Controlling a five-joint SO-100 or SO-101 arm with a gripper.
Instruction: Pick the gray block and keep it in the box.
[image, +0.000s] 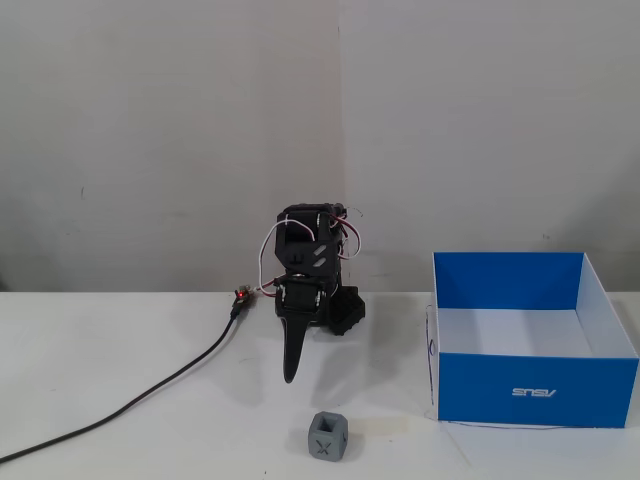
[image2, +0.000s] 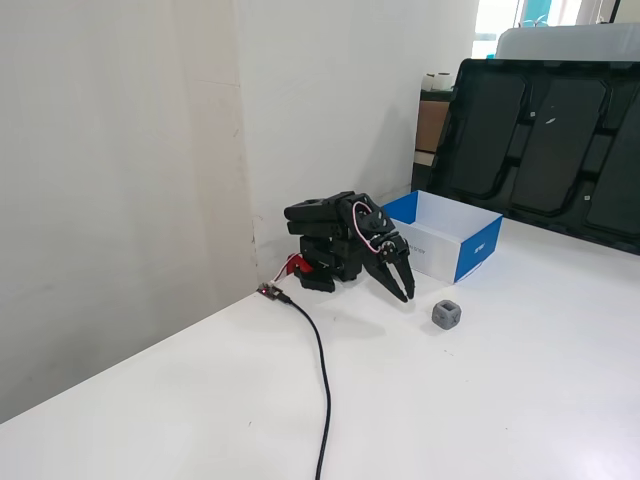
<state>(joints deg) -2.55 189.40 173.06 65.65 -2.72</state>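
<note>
Closest to my front camera is the block (image: 329, 437), gray, X face toward the lens, sitting on the white table (image: 120, 350) near its front edge. From my side camera the block (image2: 447, 315) is out in the open, touching nothing.

My tool (image: 291, 372) hangs just behind the block and slightly left of it in the front view, tips pointing down, above the table. Side view shows the tool (image2: 405, 293) just beside the block, left of it, a clear gap between them. Fingers look a little apart at the tips in the side view, gripping nothing. Arm is folded low against the wall.

Box (image: 530, 340) sits right of the block in the front view, blue outside, white inside, logo on the front wall, top open. Block is outside it, near its front left corner but apart. In the side view the box (image2: 450, 235) lies beyond the arm.

Black cable (image: 150, 395) runs from the arm base toward the left front edge, well away from block and box. Bare table between block and box, and all around the block. Dark tray (image2: 545, 145) leans at the far table edge behind the box in the side view.
</note>
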